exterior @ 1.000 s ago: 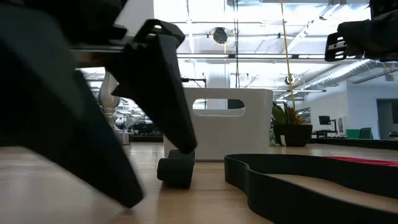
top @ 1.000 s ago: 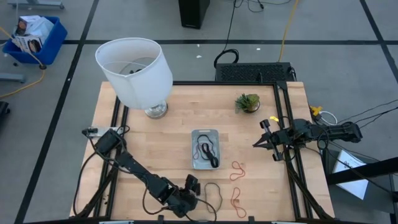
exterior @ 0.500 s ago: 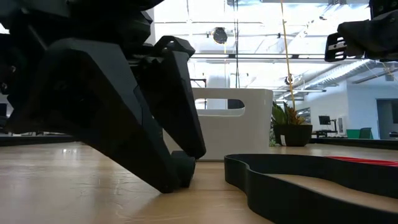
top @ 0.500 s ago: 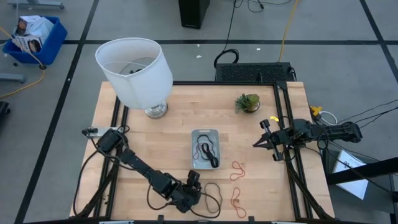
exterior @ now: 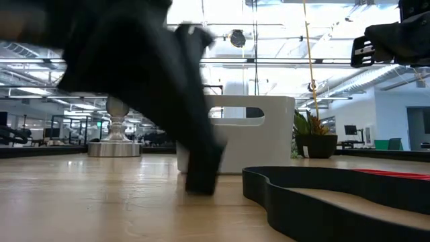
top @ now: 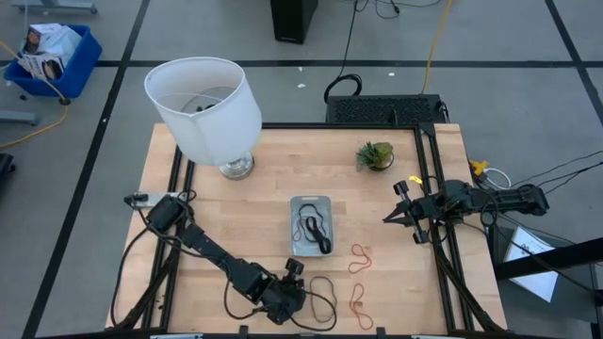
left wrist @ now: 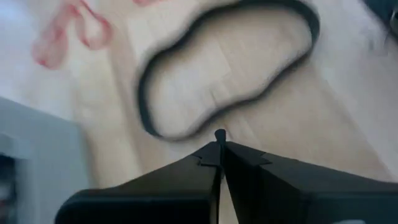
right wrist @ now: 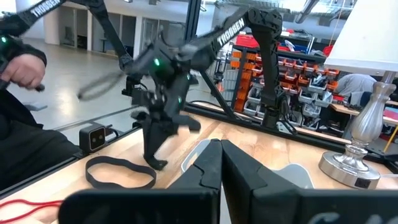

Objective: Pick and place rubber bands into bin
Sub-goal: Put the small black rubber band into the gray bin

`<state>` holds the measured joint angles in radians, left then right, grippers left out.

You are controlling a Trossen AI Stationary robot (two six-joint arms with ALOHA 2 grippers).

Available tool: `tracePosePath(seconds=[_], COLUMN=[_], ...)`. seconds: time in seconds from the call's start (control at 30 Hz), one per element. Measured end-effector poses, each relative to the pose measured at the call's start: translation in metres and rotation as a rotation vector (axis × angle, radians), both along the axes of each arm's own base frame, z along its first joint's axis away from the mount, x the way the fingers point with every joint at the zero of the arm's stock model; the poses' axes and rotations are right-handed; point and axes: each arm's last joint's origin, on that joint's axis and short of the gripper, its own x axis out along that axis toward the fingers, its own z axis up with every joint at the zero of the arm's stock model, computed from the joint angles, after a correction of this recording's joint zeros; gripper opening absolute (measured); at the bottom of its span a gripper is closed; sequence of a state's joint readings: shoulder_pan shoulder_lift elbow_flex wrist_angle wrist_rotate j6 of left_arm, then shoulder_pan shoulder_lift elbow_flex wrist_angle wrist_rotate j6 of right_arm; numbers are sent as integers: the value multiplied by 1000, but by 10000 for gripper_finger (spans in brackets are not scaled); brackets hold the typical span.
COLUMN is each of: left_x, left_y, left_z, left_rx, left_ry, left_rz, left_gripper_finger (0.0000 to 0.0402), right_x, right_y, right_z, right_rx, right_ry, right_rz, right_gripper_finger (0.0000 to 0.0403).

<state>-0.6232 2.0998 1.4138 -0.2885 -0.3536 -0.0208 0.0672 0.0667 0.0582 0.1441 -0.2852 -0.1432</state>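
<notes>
Black rubber band point(left wrist: 224, 68) lies loose on my tabletop near its front edge, just beyond my left end effector point(left wrist: 219, 138), whose fingers are pressed together on nothing. Silvery bin point(top: 311, 226) sits mid-tabletop holding black bands. My right end effector point(top: 394, 216), fingers together, waits at the right edge.

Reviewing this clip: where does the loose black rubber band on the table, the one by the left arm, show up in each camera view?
High view: the black rubber band lies near the table's front edge, beside the left gripper.
Low view: the thick dark loop at lower right.
Left wrist view: the blurred black loop just beyond the shut fingers.
Right wrist view: at lower left, on the wood.
Shared landmark: the bin.
</notes>
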Motion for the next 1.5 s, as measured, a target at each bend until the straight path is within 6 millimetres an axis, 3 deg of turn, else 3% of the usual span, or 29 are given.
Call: tracePosePath(seconds=[0.13,0.27,0.57,0.67,0.87,1.1,1.27,1.5], left_x=[-9,-29,-95,-121,-161,-157,-167,-179], left_y=[-15,-14,12,25,66,110,140,162], left_z=[42,81,157,170,159,112,80,51], left_rx=[125,224,229,180,74,-89,-152,-166], left_ry=[0,-18,-74,-146,-369,-673,-960,-978], left_rz=[-8,56,193,205,257,47,-67,-7], left_gripper_finger=[8,9,5,6,5,5,5,5], right_x=[0,1,1,1,1,1,1,1], right_y=[0,0,0,0,0,0,0,0], right_z=[0,-1,-1,-1,-1,0,0,0], right_rx=[0,1,10,8,1,0,0,-12], right_ry=[5,11,15,14,11,5,4,-1], right_rz=[1,1,2,2,1,-1,-1,-3], right_gripper_finger=[0,0,0,0,0,0,0,0])
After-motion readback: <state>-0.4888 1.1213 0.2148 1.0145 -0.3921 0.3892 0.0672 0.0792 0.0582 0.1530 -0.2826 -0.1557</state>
